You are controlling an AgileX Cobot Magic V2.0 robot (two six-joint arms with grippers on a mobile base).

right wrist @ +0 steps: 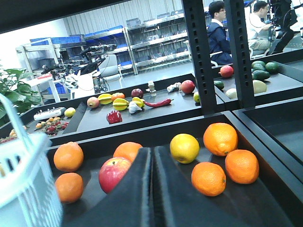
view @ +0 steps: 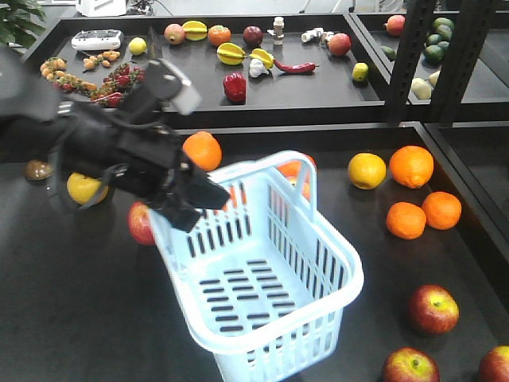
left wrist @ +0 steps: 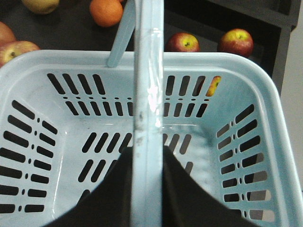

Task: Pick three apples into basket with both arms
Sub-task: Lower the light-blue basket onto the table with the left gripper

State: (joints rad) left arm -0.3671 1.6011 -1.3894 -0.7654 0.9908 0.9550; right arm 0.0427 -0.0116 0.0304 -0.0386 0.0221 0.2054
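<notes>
**Holding the empty basket by its handle, no apples in yet**

Risks first. The basket (view: 278,263) hangs tilted from a single grip on one handle (left wrist: 147,94), so it could swing or twist in the jaws if the left arm (view: 103,151) moves fast. Its low end runs out of frame, so I cannot tell whether it touches the bench (view: 79,318). A pink-red apple (view: 141,223) and an orange (view: 202,150) sit just beside the basket on the left arm's side, and a swing could knock them rolling.

There is also a wrong-fruit risk. Another bright apple and several oranges lie just ahead of the right hand (right wrist: 152,156), beyond the basket. The dark red apples (view: 433,309) are the targets. All three lie on the bench to the right of the basket, on its near side and well apart from it. Two more sit at (view: 409,368) and (view: 497,366). Reaching into the basket also means passing close to the raised handle and the left arm, so a bump is possible.

Pose:
- **Left hand** (view: 189,200) comes in from the basket's left and sits over its far-left rim. It is clamped on the handle, which the left wrist view shows running straight between the two fingers.
- **Right hand** is out of the front view. In its own view it is level and pointing past the basket's right side toward the oranges. The fingers are pressed together with nothing between them, so it must spread them before any pick.
</notes>
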